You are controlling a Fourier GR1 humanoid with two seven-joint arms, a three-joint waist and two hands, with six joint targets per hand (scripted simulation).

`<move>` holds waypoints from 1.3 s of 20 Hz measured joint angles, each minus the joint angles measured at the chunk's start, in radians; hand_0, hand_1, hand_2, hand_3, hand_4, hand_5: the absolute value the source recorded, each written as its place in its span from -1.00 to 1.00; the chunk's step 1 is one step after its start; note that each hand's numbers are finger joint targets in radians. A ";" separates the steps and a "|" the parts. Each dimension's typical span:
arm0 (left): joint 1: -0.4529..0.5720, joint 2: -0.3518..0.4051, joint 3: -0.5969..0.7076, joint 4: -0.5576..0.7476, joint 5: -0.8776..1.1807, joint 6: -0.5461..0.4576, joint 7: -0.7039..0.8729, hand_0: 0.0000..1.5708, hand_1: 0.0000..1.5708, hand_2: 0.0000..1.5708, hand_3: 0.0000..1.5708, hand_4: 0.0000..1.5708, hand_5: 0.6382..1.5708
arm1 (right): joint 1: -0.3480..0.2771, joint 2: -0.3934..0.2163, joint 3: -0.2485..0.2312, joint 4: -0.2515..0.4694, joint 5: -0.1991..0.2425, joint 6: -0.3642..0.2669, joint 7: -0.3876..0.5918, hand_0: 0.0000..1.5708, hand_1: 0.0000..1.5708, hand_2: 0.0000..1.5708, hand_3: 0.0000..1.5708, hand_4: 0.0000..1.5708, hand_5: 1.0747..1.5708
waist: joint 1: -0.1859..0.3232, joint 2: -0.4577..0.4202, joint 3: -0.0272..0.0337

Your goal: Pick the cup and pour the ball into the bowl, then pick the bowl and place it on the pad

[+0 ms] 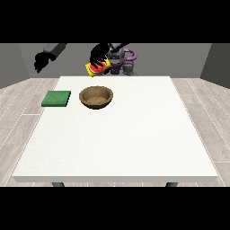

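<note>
We hold the yellow cup with its red inside tilted above the round wooden bowl, fingers of the hand at the view's right wrapped round it. Pour underway by our read; the ball isn't visible. Bowl not yet on the green square pad; other hand state unclear.

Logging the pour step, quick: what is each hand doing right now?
Hand at the view's left: raised beside the table, holds nothing; fingers cannot be told.
Hand at the view's right: closed round the tilted yellow cup with red inside, above the brown wooden bowl.

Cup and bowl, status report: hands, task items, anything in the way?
Hand at view's right shut on cup, tilted above bowl. Other hand raised, idle. Pad beside bowl. Ball not visible.
</note>
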 measured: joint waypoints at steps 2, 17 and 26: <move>-0.012 0.000 -0.023 -0.017 -0.033 -0.037 -0.008 0.92 0.92 1.00 1.00 0.55 0.76 | 0.003 -0.010 -0.010 0.008 -0.002 -0.001 -0.017 -1.00 -1.00 -1.00 -0.68 -0.03 0.88 | 0.015 0.008 -0.0004; 0.151 0.003 0.377 -0.240 0.270 0.217 0.061 0.42 0.42 1.00 1.00 0.33 1.00 | -0.004 0.032 -0.018 -0.006 -0.016 -0.070 0.016 -1.00 -1.00 -0.77 -0.62 -0.04 0.94 | 0.133 0.023 -0.0073; 0.323 0.000 0.545 -0.520 0.706 0.511 -0.018 0.53 0.53 1.00 0.85 0.19 0.96 | -0.112 0.150 0.011 -0.012 -0.016 -0.193 0.125 -1.00 -1.00 -1.00 -1.00 -0.16 1.00 | 0.133 0.109 -0.0084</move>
